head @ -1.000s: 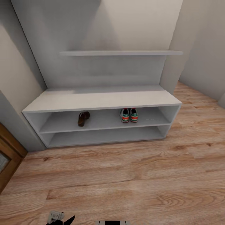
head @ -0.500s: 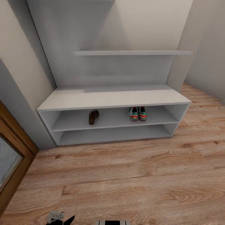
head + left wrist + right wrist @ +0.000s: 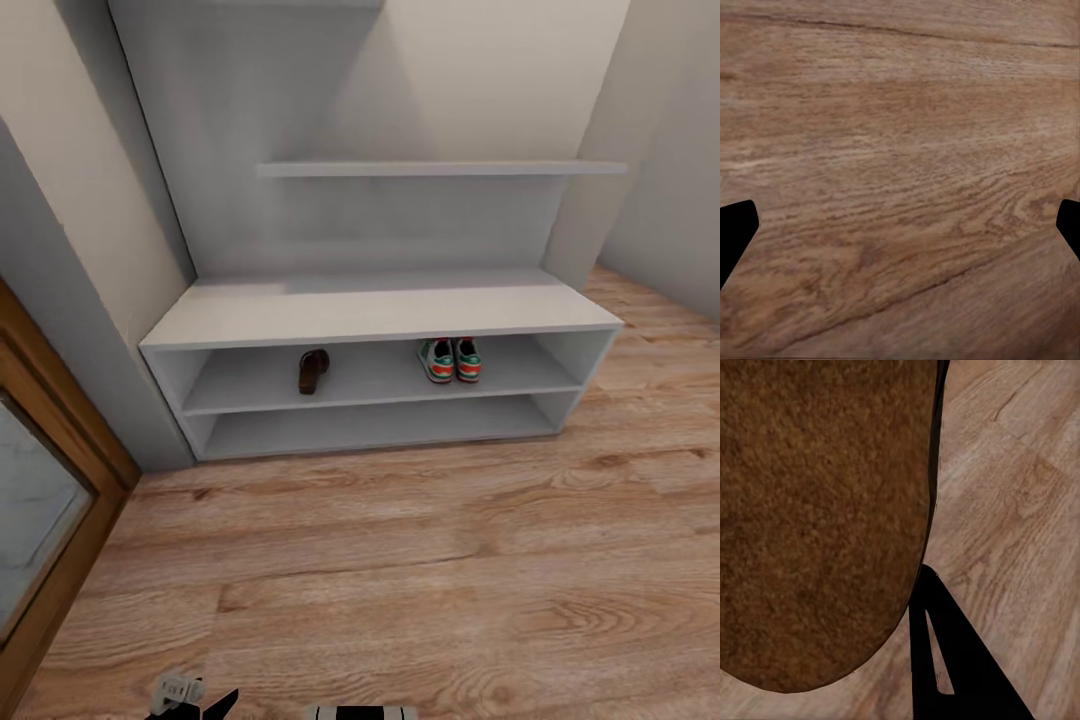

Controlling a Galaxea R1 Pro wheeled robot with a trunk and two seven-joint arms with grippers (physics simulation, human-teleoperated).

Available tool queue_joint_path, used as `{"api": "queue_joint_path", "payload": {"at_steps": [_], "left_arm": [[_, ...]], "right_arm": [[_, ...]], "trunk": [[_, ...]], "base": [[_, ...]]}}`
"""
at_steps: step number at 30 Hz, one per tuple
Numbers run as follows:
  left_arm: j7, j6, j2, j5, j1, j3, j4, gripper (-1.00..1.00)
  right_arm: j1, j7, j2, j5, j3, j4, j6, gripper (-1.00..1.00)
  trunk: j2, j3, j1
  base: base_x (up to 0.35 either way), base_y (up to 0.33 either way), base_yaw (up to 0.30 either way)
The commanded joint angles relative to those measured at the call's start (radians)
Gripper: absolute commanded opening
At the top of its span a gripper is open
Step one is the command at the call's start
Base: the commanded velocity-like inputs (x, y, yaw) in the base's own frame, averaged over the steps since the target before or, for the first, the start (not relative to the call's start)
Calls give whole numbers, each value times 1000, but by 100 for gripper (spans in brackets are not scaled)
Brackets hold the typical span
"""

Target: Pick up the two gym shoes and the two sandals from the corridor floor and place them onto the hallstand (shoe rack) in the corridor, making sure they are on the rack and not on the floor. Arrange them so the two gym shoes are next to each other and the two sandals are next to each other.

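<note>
I see the two gym shoes (image 3: 449, 360) side by side, touching, on the upper open shelf level of the hallstand (image 3: 380, 312), toward its right end. One sandal (image 3: 313, 370) sits alone on the same level, left of centre, well apart from them. My right end effector (image 3: 945, 660) carries the other sandal (image 3: 817, 517); its brown sole hangs over the corridor floor (image 3: 400, 560). My left end effector (image 3: 900, 225) is spread wide with bare planks between its fingertips.
</note>
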Motion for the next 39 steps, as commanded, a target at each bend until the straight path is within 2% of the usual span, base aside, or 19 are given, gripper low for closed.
{"api": "queue_joint_path", "payload": {"at_steps": [1,28,29,30,32,33,34,36,37,38,39], "left_arm": [[-6,-1,0,1,-1,4,2,100],[-11,-4,-4,0,-1,-2,6,100],[-17,-10,-4,-2,-1,-3,6,100],[-34,-61,-9,-4,-1,-6,7,100],[-39,-81,-14,-5,-1,-7,8,100],[-41,-89,-16,-6,-1,-7,8,100],[-44,-99,-25,-6,-1,-14,7,100],[-44,-102,-30,-7,-1,-21,7,100],[-45,-116,-49,-9,-1,-79,7,100],[-45,-122,-49,-9,-1,-86,7,100],[-45,-138,-50,-9,-1,-97,8,100]], "right_arm": [[0,-1,0,-10,6,1,-3,-100],[0,2,0,-10,6,-1,-2,-100],[0,2,0,-9,6,-1,-2,-100],[0,3,3,-8,6,0,-1,-100],[0,4,7,-8,6,0,-1,-100],[0,5,13,-8,6,0,-1,-100],[0,8,42,-7,7,-1,-1,-100],[0,8,62,-4,9,-2,0,-100],[0,10,173,78,94,-38,2,-100],[0,10,188,92,109,-53,3,-100],[0,7,219,119,137,-89,7,-100]], "trunk": [[0,-1,0],[0,-1,0],[0,-1,0],[0,-1,0],[0,-1,0],[0,-1,0],[0,-1,0],[0,-1,0],[0,-1,0],[0,-1,0],[0,-1,0]], "base": [[-3,4,170],[0,0,253],[0,0,40],[0,0,8],[0,0,6],[0,0,3],[0,0,1],[0,0,0],[0,0,0],[0,0,0],[0,0,0]]}}
